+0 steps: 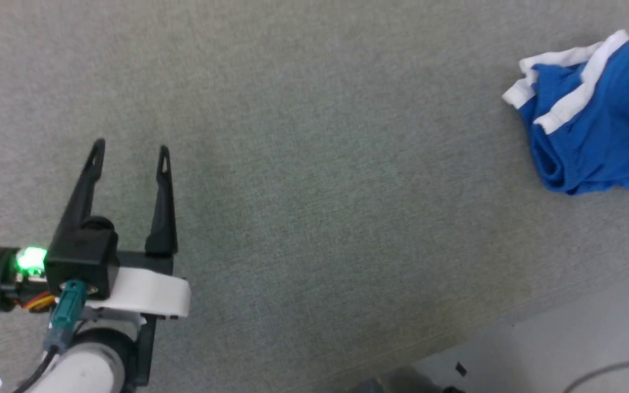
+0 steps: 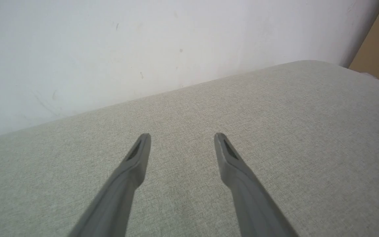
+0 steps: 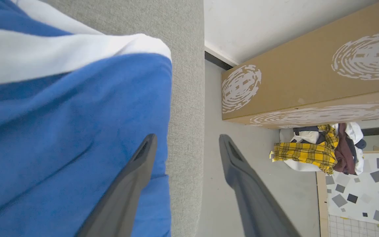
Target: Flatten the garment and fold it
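Garment (image 1: pixel 593 125) is judged light, limp and non-fragile. It is soft cloth, so no stiffness is expected, and anything lifted by one point is likely to sag and drag the rest along. Slip on the woven bench (image 1: pixel 292 191) cover is expected to be low, so smoothing by dragging may bunch it instead. Best hold is judged to be the white band trim (image 1: pixel 582 90) or a hemmed corner, which looks thicker and easier to pinch than the flat blue panel. Two corners are better taken at once, one per hand. Look: royal blue with broad white bands along the edges, crumpled into a lump with layers overlapped and one blue edge rolled into a tube on the side nearer the robot. No label can be made out. Location: well apart from the left hand (image 1: pixel 131 146), far off to its right and a bit ahead, close to the bench's edge. It is directly under the right hand (image 3: pixel 186 138), with blue cloth beneath the finger on the wrist view's left and the other finger hanging past the bench edge over the floor (image 3: pixel 212 108). Left hand is spread wide, nothing held, bench fabric under it. Right hand is also seen spread, nothing pinched between the fingers. Whether it touches the cloth can't be told.
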Robot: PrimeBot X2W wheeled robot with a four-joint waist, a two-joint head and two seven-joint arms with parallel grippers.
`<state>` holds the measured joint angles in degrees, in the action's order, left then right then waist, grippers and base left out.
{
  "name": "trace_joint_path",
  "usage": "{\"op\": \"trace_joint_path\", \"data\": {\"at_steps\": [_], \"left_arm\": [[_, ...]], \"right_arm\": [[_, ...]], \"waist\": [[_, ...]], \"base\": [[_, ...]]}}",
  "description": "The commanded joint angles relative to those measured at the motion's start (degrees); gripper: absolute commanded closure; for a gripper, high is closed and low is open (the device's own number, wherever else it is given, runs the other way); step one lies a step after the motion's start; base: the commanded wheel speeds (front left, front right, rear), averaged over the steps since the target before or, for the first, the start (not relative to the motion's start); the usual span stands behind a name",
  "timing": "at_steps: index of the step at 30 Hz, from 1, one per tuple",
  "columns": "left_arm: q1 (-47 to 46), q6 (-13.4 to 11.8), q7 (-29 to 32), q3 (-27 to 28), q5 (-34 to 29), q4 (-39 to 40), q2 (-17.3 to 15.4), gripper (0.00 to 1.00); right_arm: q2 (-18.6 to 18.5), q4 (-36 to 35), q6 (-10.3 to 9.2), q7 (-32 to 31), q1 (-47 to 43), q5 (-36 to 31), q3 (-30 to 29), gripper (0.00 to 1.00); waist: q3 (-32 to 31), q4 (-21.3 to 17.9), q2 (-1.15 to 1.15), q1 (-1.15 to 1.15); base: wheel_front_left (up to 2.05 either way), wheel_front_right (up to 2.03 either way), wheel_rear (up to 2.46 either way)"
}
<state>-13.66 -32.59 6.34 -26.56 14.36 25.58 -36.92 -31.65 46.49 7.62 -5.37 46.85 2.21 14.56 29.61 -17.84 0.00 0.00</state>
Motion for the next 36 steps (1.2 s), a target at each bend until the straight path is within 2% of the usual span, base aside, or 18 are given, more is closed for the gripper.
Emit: {"op": "trace_joint_path", "data": {"at_steps": [1, 6, 10, 17, 24, 30, 36], "left_arm": [[0.91, -0.57, -0.69, 0.14, 0.42, -0.66, 0.54, 0.0], [1.92, -1.54, -1.77, 0.33, 1.13, -2.37, 1.72, 0.0], [2.76, -2.12, -2.24, 0.6, 1.34, -3.8, 1.86, 0.0], [5.32, -3.06, -3.77, 2.11, 2.68, -5.94, 1.53, 0.0], [6.63, -2.73, -5.82, 3.38, 4.0, -8.14, 1.03, 0.0], [7.38, -1.78, -7.36, 3.65, 4.92, -9.92, 0.7, 0.0], [9.29, -0.46, -7.49, 2.47, 5.81, -11.51, 0.41, 0.0]], "right_arm": [[0.05, 0.04, -0.13, 1.76, -1.83, -2.06, -0.93, 0.0], [-0.18, -4.29, -0.13, 6.81, -9.09, -7.49, -3.8, 0.0], [1.87, -11.18, -0.13, 8.24, -16.86, -8.46, -7.28, 0.0], [10.55, -26.46, -0.13, 5.36, -28.05, -4.04, -10.46, 0.0], [19.71, -40.08, -0.13, 0.57, -32.55, 1.91, -10.14, 0.0], [24.86, -48.11, -0.13, 0.11, -33.75, 6.2, -11.51, 0.0], [27.17, -53.61, -0.13, -0.53, -39.26, 7.59, -14.29, 0.0]], "waist": [[-3.98, 0.09, 0.0, 0.0], [-8.75, 1.59, 0.0, 0.0], [-11.89, 3.38, 0.0, 0.0], [-15.8, 7.38, 0.0, 0.0], [-18.12, 12.26, 0.0, 0.0], [-20.08, 15.52, 0.0, 0.0], [-23.46, 17.05, 0.0, 0.0]], "base": [[0.0, 0.0, 0.0], [0.0, 0.0, 0.0], [0.0, 0.0, 0.0], [0.0, 0.0, 0.0], [0.0, 0.0, 0.0], [0.0, 0.0, 0.0], [0.0, 0.0, 0.0]]}}
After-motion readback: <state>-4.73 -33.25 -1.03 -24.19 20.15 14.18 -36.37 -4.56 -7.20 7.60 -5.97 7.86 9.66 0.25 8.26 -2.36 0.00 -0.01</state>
